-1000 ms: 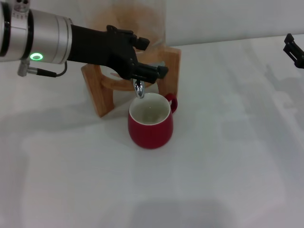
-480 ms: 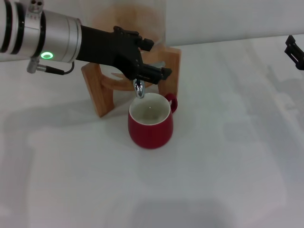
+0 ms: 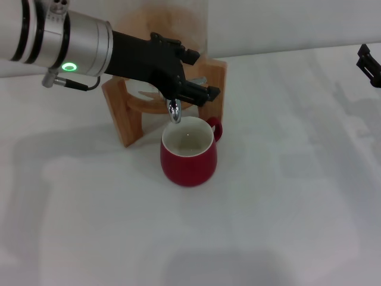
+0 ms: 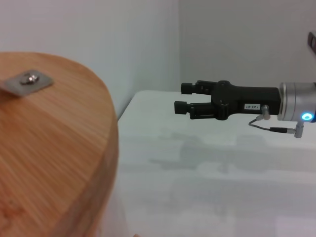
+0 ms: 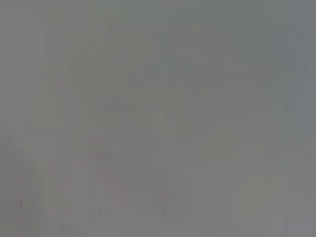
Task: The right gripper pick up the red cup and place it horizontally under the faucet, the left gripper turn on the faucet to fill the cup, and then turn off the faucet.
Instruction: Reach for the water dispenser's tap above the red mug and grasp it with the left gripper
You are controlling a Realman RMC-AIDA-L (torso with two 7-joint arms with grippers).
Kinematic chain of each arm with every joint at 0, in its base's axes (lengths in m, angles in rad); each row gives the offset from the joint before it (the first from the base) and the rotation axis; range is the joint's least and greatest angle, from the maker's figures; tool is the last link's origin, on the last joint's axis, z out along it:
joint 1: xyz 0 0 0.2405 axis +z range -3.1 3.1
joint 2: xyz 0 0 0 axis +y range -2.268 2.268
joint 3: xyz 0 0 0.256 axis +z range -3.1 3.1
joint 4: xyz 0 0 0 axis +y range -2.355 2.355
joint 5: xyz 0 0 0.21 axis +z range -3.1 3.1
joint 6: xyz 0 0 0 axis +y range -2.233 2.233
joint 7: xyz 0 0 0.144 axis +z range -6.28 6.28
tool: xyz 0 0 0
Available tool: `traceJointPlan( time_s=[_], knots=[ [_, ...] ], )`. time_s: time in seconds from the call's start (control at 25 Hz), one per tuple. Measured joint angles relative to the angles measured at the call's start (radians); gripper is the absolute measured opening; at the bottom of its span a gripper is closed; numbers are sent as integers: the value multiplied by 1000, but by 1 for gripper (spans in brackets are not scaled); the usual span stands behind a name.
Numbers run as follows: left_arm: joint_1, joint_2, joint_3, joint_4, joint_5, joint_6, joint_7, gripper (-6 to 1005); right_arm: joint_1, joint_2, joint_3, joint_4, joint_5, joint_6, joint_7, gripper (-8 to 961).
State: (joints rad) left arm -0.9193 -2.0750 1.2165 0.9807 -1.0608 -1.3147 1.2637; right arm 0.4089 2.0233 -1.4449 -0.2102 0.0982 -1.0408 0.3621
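The red cup stands upright on the white table, its white inside showing, directly below the chrome faucet. My left gripper, on the arm with the green light, reaches in from the left and is open, its black fingers straddling the top of the faucet just above the cup. The faucet's lever is mostly hidden behind those fingers. My right gripper is parked at the far right edge, well away from the cup. The left wrist view shows the right gripper open, with nothing between its fingers.
The faucet is set in a glass dispenser on a wooden stand at the back of the table. The left wrist view is about a third filled by the dispenser's wooden lid. The right wrist view shows only a grey surface.
My left arm has slid to the right, carrying its fingers a little farther across the top of the faucet. The cup and the right gripper have not moved.
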Motion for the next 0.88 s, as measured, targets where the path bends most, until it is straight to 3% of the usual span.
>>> traceJointPlan(
  time_s=[0.88],
  knots=[
    [-1, -2, 69, -14, 0, 41, 10, 874, 0, 2, -2, 0, 0, -1, 2, 851]
  ],
)
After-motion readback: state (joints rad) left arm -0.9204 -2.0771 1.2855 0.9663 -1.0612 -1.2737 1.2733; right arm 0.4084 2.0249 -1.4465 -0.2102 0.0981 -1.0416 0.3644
